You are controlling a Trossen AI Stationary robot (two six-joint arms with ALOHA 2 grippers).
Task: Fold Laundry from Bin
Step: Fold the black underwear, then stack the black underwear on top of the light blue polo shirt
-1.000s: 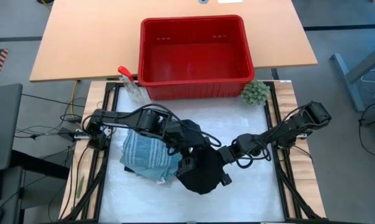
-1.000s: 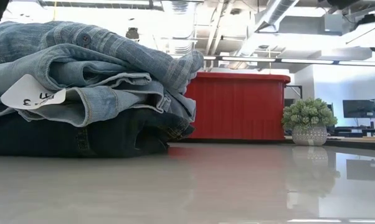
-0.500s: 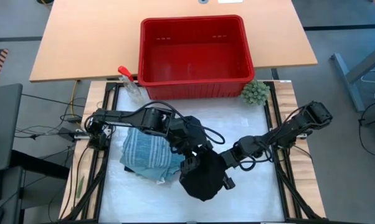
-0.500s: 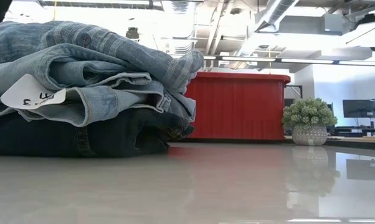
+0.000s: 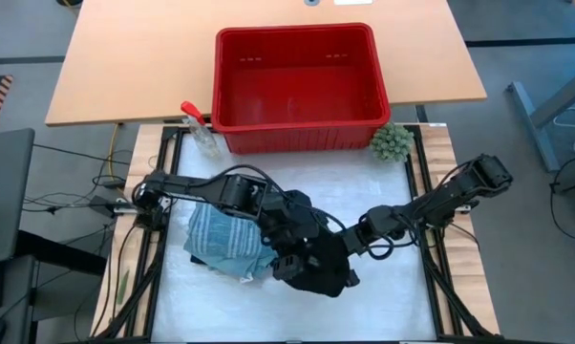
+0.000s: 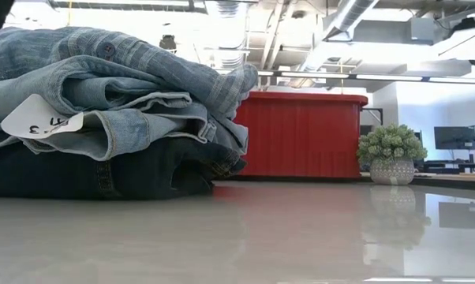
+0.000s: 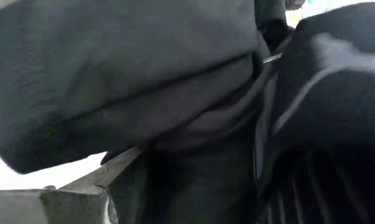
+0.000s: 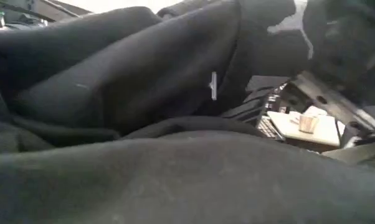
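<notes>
From above, near the middle of the white mat (image 5: 383, 296), the left gripper (image 5: 289, 256) and the right gripper (image 5: 350, 250) meet over the small black piece (image 5: 316, 268), which hangs bunched in the air beside the folded stack (image 5: 221, 239) toward the mat's left edge; the left fingers are buried in cloth, so their spread cannot be seen, though they appear wide; the right ones are pressed together, seemingly pinching the black cloth. The red bin (image 5: 297, 132) stands past the mat's far edge, holding no garment — a spray bottle (image 5: 200, 129) and a green potted plant flank it.

At table height, the denim jeans (image 6: 111, 118) top the stack, a dark navy piece (image 6: 103, 177) beneath; the bin's wall shows behind.

Past the left wrist, only black fabric fills the view; the right wrist view shows the same cloth in folds.

To fold well, the grippers should probably draw the cloth flat and taut before doubling it — edges matched, no bunching.
</notes>
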